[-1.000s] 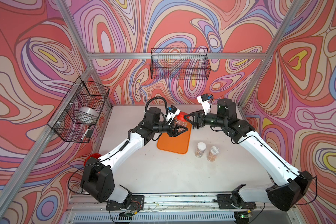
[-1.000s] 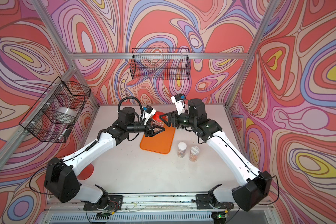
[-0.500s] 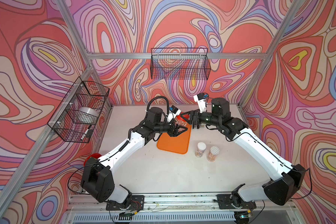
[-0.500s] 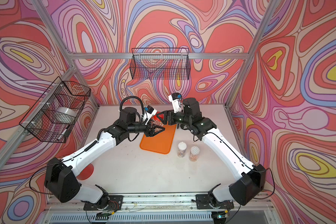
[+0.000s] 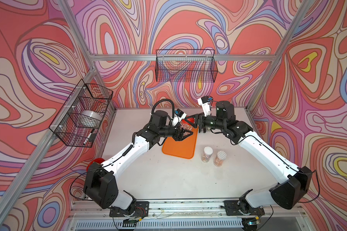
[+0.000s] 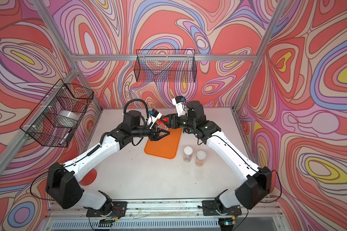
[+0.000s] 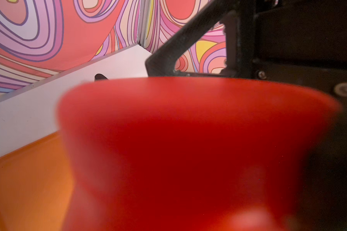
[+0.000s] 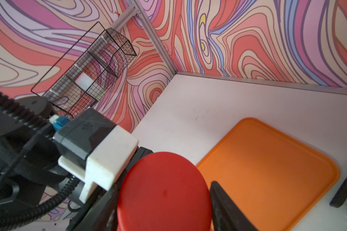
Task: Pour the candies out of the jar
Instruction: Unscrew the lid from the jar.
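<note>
In both top views the change is on my right side. The right gripper (image 5: 196,125) has swung in from where it hung short of the jar a second ago. It now sits at the red lid (image 5: 190,120), with its arm folded closer to the left one. The left gripper (image 5: 182,134) hasn't budged. Its fingers pinch the clear jar (image 5: 185,128), held tilted in the air over the far end of the orange tray (image 5: 180,148), lid toward the right arm. I read this as the lid-removal step about to start, with the pour waiting on it. The candies are at most a pinkish blur behind the plastic, and I can't pick any out. None shows on the visible part of the tray (image 6: 164,148). From the left wrist, the lid (image 7: 188,150) fills the frame, blurred, with a black finger (image 7: 176,48) of the right gripper just behind its rim. From the right wrist, the lid (image 8: 164,192) sits between the two fingers (image 8: 224,206), flat top toward the camera. They hug its edge, but I cannot tell whether they press it yet.
</note>
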`<action>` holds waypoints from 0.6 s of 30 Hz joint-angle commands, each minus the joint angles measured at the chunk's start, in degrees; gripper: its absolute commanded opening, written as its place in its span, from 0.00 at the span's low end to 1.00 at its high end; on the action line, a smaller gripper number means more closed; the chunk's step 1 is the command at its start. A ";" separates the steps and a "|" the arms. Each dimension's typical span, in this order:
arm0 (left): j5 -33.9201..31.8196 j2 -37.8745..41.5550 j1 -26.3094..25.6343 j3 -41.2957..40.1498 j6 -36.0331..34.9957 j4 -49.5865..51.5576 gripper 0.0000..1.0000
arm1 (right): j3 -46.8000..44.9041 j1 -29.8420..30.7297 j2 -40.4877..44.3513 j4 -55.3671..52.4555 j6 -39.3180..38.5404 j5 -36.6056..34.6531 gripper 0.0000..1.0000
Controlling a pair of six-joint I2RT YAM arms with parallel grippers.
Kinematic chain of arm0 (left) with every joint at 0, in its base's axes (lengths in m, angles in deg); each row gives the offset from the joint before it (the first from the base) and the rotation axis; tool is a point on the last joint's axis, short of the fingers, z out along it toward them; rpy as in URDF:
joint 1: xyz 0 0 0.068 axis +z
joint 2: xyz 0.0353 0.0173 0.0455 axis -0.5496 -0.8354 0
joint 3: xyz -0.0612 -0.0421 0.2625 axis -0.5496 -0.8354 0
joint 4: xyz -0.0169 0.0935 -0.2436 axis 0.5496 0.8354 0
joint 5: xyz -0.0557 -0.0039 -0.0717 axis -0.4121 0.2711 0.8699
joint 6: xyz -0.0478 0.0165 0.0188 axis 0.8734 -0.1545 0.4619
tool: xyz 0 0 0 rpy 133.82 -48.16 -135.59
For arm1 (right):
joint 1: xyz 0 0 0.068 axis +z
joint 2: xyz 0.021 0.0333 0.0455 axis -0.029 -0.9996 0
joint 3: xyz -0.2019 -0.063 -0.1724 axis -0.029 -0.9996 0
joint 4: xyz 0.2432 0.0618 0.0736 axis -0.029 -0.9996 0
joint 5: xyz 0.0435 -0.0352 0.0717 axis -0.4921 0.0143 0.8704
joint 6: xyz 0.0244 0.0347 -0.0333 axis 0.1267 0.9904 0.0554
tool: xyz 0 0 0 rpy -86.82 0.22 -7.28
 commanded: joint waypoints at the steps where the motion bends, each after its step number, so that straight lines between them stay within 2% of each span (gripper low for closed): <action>1: 8.21 2.00 -0.97 2.11 -2.79 -3.09 0.00 | -1.87 0.15 -0.11 0.47 -3.92 3.98 0.50; 6: 13.48 2.45 1.07 1.46 -0.28 -5.16 0.00 | -4.81 -2.14 2.98 2.25 -6.62 12.47 0.44; 11: 19.23 2.77 2.37 0.80 3.65 -8.84 0.00 | -6.74 -5.83 4.88 3.29 -7.53 20.32 0.43; 15: 20.09 3.04 2.31 0.63 4.41 -9.79 0.00 | -6.54 -6.18 4.49 3.64 -7.68 22.32 0.43; 18: 18.74 3.21 2.36 0.69 3.82 -8.74 0.00 | -5.74 -6.16 4.38 3.58 -7.16 20.51 0.46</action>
